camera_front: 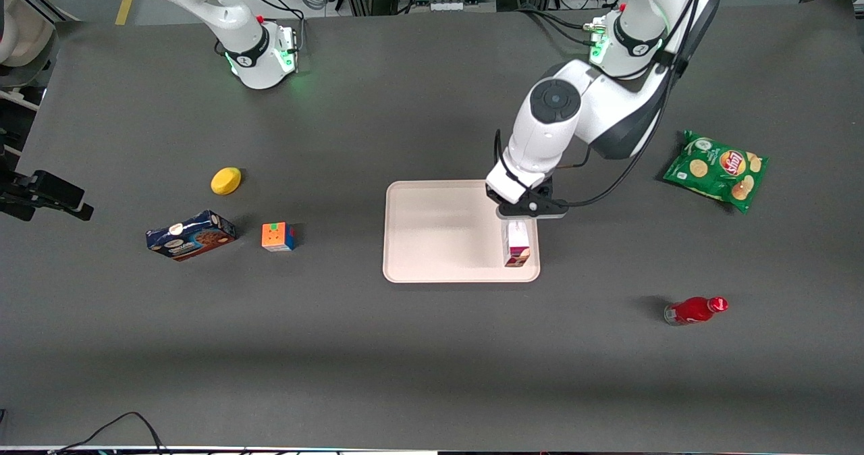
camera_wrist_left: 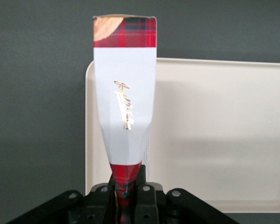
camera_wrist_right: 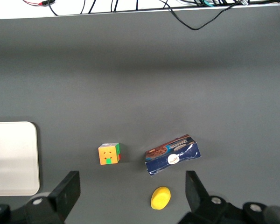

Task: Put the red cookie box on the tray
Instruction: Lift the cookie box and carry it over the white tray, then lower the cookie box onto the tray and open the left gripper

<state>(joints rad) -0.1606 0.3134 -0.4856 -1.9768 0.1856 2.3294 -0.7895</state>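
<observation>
The tray (camera_front: 439,239) lies mid-table on the dark table (camera_front: 405,347). Above its edge toward the working arm's end, the red cookie box (camera_front: 518,244) is held roughly level. The gripper (camera_front: 521,216) pinches the box's back end tight between its fingers.

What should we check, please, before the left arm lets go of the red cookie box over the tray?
1. Gripper shut on the red cookie box: ok.
2. Box over the tray, at its edge toward the working arm: ok.
3. Box resting on the tray floor: cannot tell.
4. Whole box inside the rim: cannot tell; one end shows past it in the wrist view.
5. Tray floor bare beside the box: ok.
</observation>
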